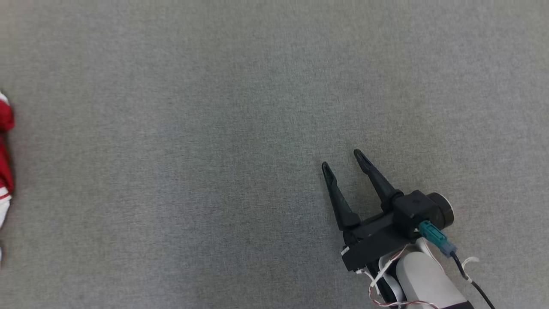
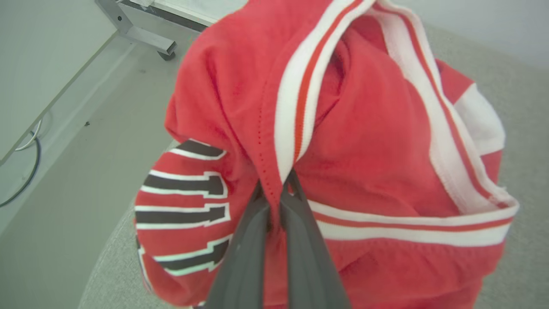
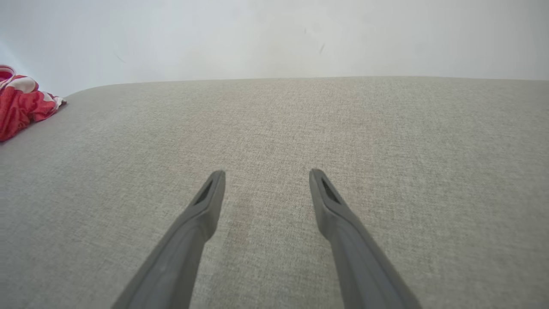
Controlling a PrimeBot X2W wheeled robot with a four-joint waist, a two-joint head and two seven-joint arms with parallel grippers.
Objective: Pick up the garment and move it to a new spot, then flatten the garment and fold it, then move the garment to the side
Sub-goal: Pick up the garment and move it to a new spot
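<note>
We are looking down from the head camera at a grey woven tabletop (image 1: 214, 86). Our right gripper (image 1: 341, 159) is hovering at the lower right, its two dark fingers spreading apart with nothing between them and pointing up and slightly left. A pale forearm (image 1: 424, 279) is trailing behind it, and a teal connector (image 1: 431, 234) is sitting in the gripper's black body. A sliver of the red and white garment (image 1: 5, 171) is showing at the far left edge, well apart from the right gripper.

From the left wrist, we are seeing our left gripper (image 2: 276, 189) pressing its fingers together on a raised fold of the garment (image 2: 364, 141), pinching red cloth just beside a white band (image 2: 287, 107) with a red stripe. The garment is bunching in a crumpled heap at the tabletop's edge, and black block shapes (image 2: 184, 214) outlined in white are showing on its left side. We cannot tell whether it is lifting off the surface. Beyond it, a metal frame leg (image 2: 141, 36) with a small caster (image 2: 165, 55) is standing on a pale floor (image 2: 85, 150), and a dark cable (image 2: 30, 171) is curling near the wall.

From the right wrist, the right gripper (image 3: 266, 172) is holding its fingers wide above bare cloth, with the garment (image 3: 21, 107) lying at the far left.
</note>
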